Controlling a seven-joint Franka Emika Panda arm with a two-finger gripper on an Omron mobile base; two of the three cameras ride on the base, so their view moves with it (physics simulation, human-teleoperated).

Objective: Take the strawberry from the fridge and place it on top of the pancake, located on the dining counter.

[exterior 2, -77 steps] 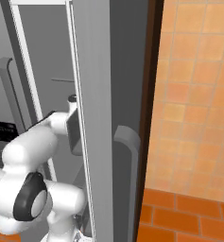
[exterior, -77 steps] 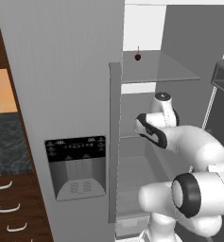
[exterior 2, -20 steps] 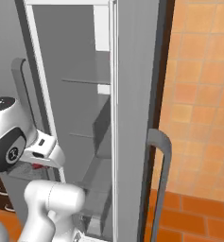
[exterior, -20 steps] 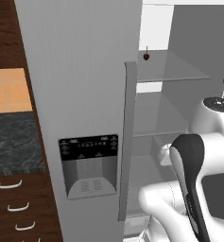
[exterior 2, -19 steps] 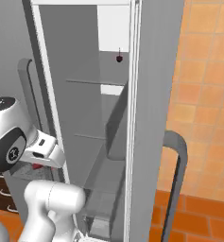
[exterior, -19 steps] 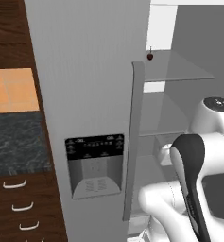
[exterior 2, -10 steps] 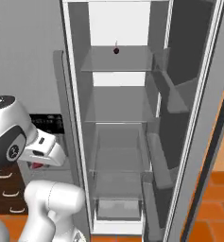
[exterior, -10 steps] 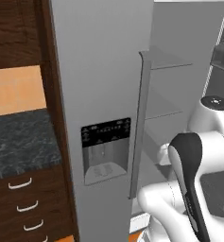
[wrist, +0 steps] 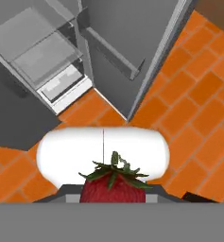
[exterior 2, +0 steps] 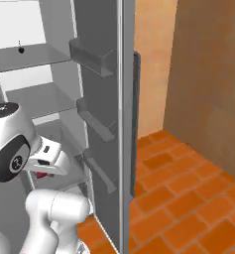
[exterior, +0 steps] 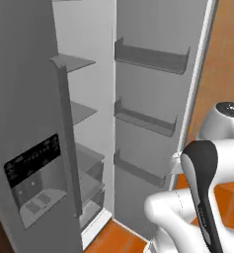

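Observation:
The strawberry (wrist: 112, 185), bright red with green leaves, sits right at my gripper (wrist: 113, 197), which is shut on it above the floor. In the right base view a red bit of the strawberry (exterior 2: 41, 174) peeks out under the white hand. The fridge (exterior: 32, 178) stands to the left with its black dispenser panel. Its right door (exterior: 153, 99) is swung wide open beside the arm, showing several grey bins. From above, the hand view shows the fridge's glass shelves (wrist: 42, 52). The pancake and the dining counter are out of view.
A dark red fruit with a thin stem (exterior 2: 21, 49) rests on an upper fridge shelf. The open door's edge (exterior 2: 121, 124) stands close to the arm's right. Orange tiled floor (exterior 2: 188, 198) spreads to the right, with a brown wall behind it.
Both base views have swung round, so the camera moved: the dark drawers and counter left the picture, and the open fridge door and tiled floor came in. The gripper stays shut.

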